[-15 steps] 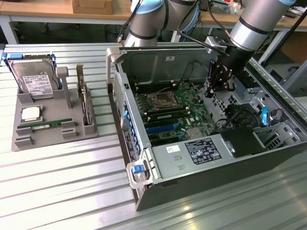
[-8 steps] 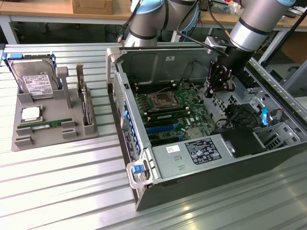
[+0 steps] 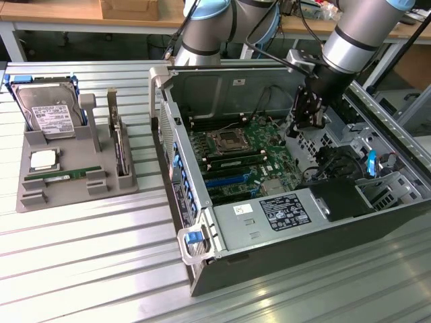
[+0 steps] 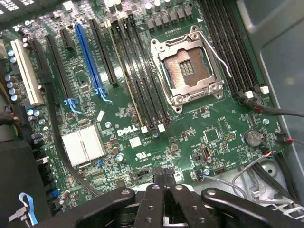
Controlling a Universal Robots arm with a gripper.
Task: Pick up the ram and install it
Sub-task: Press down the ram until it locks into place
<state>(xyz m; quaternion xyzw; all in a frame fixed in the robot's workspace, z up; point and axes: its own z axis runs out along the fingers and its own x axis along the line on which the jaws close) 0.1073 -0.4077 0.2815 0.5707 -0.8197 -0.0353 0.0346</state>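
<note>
The ram [image 3: 64,176] is a thin green stick lying in a slot of the grey holder [image 3: 40,198] at the exterior view's left, far from the arm. My gripper [image 3: 301,129] hangs inside the open computer case [image 3: 269,222], above the far right part of the green motherboard [image 3: 246,151]. In the wrist view the gripper [image 4: 164,173] has its black fingers [image 4: 154,190] pressed together with nothing between them. Beyond them lie the motherboard [image 4: 199,128], its long black memory slots [image 4: 142,90] and the open processor socket [image 4: 187,71].
On the grey holder also sit a silver hard drive [image 3: 46,111], a square silver processor [image 3: 44,159] and an upright card [image 3: 120,145]. Case walls, drive bays [image 3: 367,171] and cables [image 4: 266,110] surround the gripper. The bench is ribbed aluminium [image 3: 87,262].
</note>
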